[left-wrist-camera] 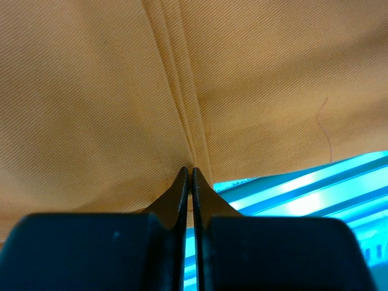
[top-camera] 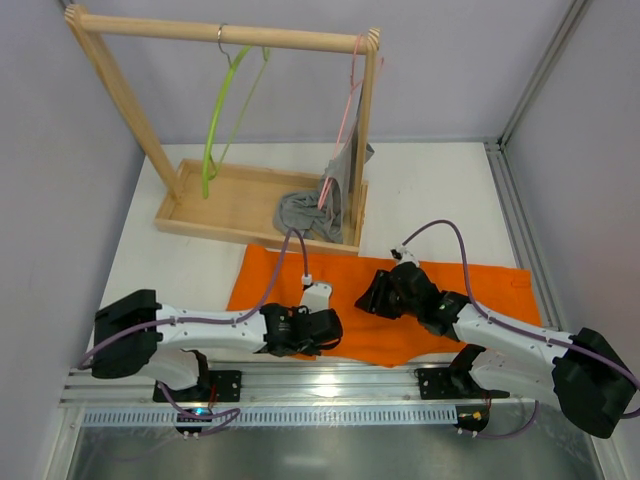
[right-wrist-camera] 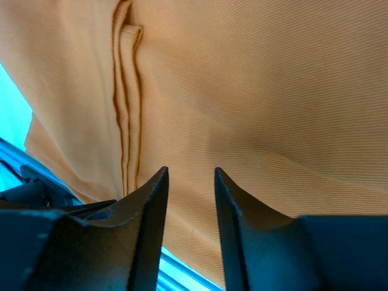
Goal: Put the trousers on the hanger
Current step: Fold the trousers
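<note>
The orange trousers [top-camera: 497, 290] lie flat across the near part of the table and fill both wrist views [left-wrist-camera: 242, 79] [right-wrist-camera: 254, 91]. The lime-green hanger [top-camera: 214, 130] hangs by its metal hook from the wooden rail at the back left, far from both grippers. My left gripper [top-camera: 328, 328] is at the trousers' near edge; in the left wrist view [left-wrist-camera: 188, 173] its jaws are closed with the tips pinching the cloth at a seam. My right gripper [top-camera: 376, 298] is over the middle of the trousers, open, with its tips [right-wrist-camera: 190, 173] just above the cloth and a seam to their left.
A wooden rack [top-camera: 230, 35] stands in a wooden tray [top-camera: 225, 205] at the back. A pink hanger [top-camera: 347, 110] on its right end bears a grey garment [top-camera: 305, 212]. A metal rail [top-camera: 330, 385] runs along the near table edge. Walls close in both sides.
</note>
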`<state>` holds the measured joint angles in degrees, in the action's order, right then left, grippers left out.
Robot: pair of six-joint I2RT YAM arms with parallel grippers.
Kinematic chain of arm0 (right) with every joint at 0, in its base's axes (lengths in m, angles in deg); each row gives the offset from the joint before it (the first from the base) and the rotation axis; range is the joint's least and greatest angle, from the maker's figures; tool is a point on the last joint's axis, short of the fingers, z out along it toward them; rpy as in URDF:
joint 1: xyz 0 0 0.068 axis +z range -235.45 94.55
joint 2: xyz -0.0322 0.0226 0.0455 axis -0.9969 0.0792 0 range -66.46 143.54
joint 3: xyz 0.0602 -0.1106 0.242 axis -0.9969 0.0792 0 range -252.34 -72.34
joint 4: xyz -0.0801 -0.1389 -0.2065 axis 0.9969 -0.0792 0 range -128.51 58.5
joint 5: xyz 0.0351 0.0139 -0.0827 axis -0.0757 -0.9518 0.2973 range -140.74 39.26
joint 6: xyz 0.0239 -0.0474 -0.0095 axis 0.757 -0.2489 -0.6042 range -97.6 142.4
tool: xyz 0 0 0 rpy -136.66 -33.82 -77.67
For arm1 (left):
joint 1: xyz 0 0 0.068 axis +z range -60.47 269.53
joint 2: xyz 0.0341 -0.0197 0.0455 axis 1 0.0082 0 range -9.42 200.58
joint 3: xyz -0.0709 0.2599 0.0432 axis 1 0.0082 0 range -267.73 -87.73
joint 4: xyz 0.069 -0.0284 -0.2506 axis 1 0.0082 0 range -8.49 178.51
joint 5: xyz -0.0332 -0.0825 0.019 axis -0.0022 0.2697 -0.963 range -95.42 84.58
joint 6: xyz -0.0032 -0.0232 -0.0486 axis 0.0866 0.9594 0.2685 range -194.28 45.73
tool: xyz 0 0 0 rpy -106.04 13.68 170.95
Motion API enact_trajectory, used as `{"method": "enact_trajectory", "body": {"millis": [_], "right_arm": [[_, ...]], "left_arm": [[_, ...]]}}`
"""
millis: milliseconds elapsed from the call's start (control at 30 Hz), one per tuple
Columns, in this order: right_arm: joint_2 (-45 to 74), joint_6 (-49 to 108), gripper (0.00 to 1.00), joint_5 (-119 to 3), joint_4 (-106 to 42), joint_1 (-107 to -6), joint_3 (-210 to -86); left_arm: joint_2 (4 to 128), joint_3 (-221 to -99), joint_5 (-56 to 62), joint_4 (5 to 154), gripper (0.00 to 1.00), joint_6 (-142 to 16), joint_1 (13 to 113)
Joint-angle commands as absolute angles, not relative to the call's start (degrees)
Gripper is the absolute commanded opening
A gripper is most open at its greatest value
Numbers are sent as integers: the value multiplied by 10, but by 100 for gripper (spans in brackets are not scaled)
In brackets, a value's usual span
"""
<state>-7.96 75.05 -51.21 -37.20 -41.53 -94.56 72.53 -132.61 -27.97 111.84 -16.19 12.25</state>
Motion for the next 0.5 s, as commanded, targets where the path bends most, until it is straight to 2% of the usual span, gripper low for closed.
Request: {"method": "enact_trajectory", "body": {"millis": [0, 167, 467], "right_arm": [[-89, 743, 42, -534, -330, -412, -945], [-77, 746, 48, -553, -303, -413, -951], [-19, 819, 69, -578, -185, -401, -937]], "left_arm": [[685, -1338, -295, 1151, 0, -161, 117], [635, -1324, -284, 1153, 0, -157, 116], [600, -1254, -245, 1066, 0, -123, 116]]}}
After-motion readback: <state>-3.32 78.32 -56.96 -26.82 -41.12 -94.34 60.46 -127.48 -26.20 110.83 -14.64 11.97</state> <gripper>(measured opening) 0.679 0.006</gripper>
